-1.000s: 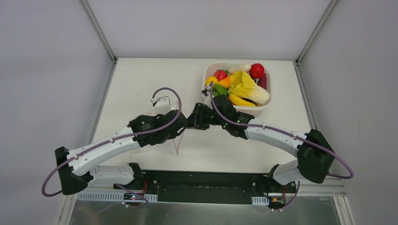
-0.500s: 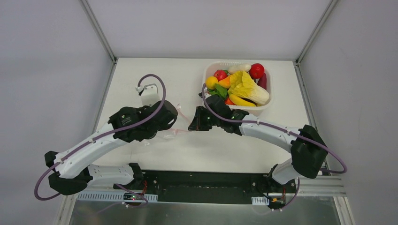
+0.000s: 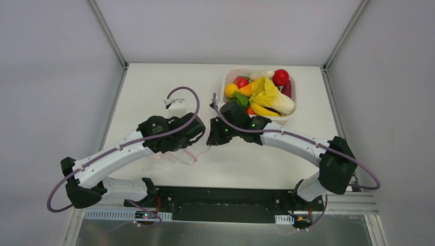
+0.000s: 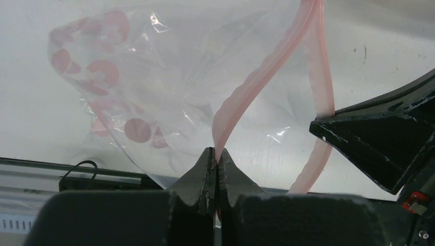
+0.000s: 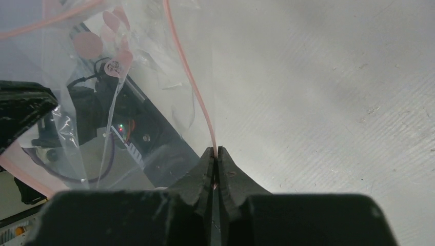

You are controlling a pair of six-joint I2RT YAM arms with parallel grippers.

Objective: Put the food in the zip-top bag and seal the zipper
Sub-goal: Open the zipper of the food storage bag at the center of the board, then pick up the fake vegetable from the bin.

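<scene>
The clear zip-top bag (image 3: 177, 155) with pink spots hangs between my two grippers above the table, also in the left wrist view (image 4: 154, 97) and the right wrist view (image 5: 102, 92). My left gripper (image 4: 216, 152) is shut on one side of the pink zipper strip (image 4: 256, 77). My right gripper (image 5: 216, 150) is shut on the other side of the strip (image 5: 190, 77). In the top view the left gripper (image 3: 197, 134) and right gripper (image 3: 209, 137) are close together. The food (image 3: 264, 95) lies in the basket: red, yellow, orange, green and purple pieces. The bag looks empty.
The white ribbed basket (image 3: 292, 117) stands at the back right, just behind my right arm. A small white tag (image 3: 177, 107) sits on the left arm's cable. The table edge and black rail run along the front.
My left arm swung back right and nearer, bringing its gripper close to the right gripper. The bag moved with it. The right gripper shifted slightly nearer.
</scene>
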